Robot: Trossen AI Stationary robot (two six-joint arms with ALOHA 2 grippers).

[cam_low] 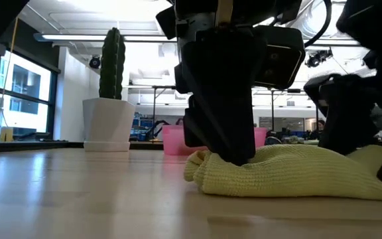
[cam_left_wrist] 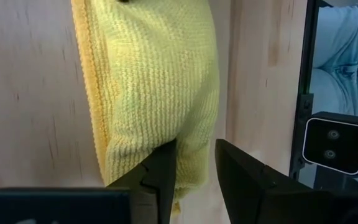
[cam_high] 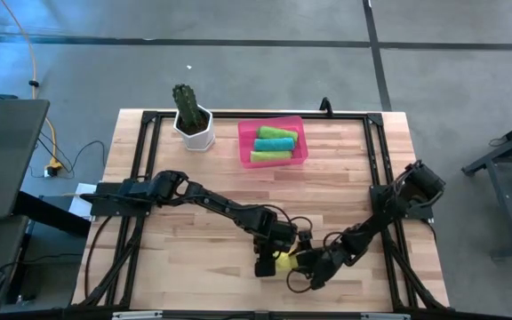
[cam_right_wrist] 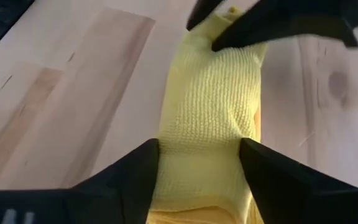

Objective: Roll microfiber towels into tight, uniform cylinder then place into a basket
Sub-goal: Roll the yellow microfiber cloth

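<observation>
A yellow towel (cam_high: pixel 284 261), bundled into a long loose roll, lies on the wooden table near its front edge. My left gripper (cam_left_wrist: pixel 194 146) is shut on one end of it. At the other end my right gripper (cam_right_wrist: pixel 199 146) stands open, one finger on either side of the roll (cam_right_wrist: pixel 210 106). The pink basket (cam_high: pixel 244 147) sits at the table's far side. It holds two lime green rolls (cam_high: pixel 276 132) and a teal one (cam_high: pixel 275 144), lying side by side. My left gripper pinches the end of the yellow roll (cam_left_wrist: pixel 191 134) between its two fingers, slanting down from above and reaching along the roll. The roll lies on the table (cam_low: pixel 297 172). My right gripper: the roll fills the gap between its fingers, and I cannot tell whether they touch it.
A white pot with a green cactus (cam_high: pixel 194 124) stands left of the basket. A black frame (cam_high: pixel 376 160) runs round the tabletop. A small black camera box (cam_left_wrist: pixel 337 143) sits at the near edge. Bare wood lies to the left of the towel.
</observation>
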